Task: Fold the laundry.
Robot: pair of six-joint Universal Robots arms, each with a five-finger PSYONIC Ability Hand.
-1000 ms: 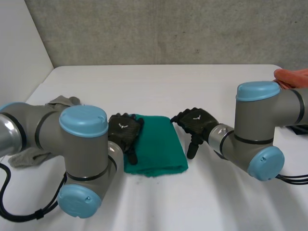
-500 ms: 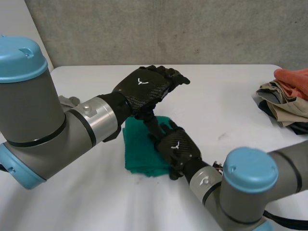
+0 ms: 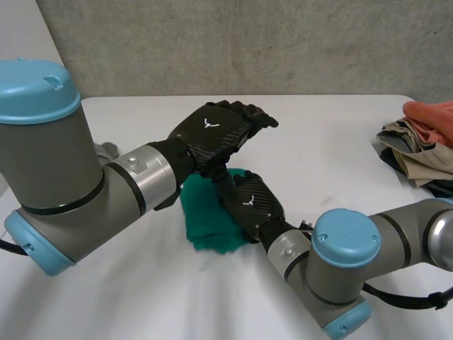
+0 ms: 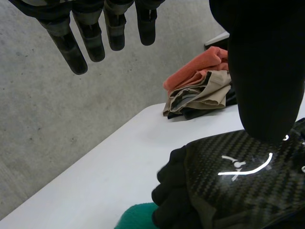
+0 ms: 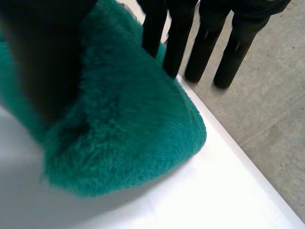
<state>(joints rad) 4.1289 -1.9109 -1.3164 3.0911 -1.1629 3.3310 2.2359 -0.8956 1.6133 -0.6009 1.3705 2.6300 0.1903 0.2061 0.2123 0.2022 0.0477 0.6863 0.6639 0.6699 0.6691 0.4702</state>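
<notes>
A fluffy green towel (image 3: pixel 203 221) lies bunched into a thick, rounded fold near the middle of the white table (image 3: pixel 340 142). A heap of orange, beige and dark clothes (image 3: pixel 421 145) sits at the table's right edge.

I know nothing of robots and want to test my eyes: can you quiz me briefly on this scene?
1. True or false: the left hand hovers above the green towel.
2. Which hand lies on the towel?
3. The pile of clothes sits: A at the table edge on the robot's right; B under the left hand; C on the towel.
Key: 1 true; 2 the right hand; 3 A.
</notes>
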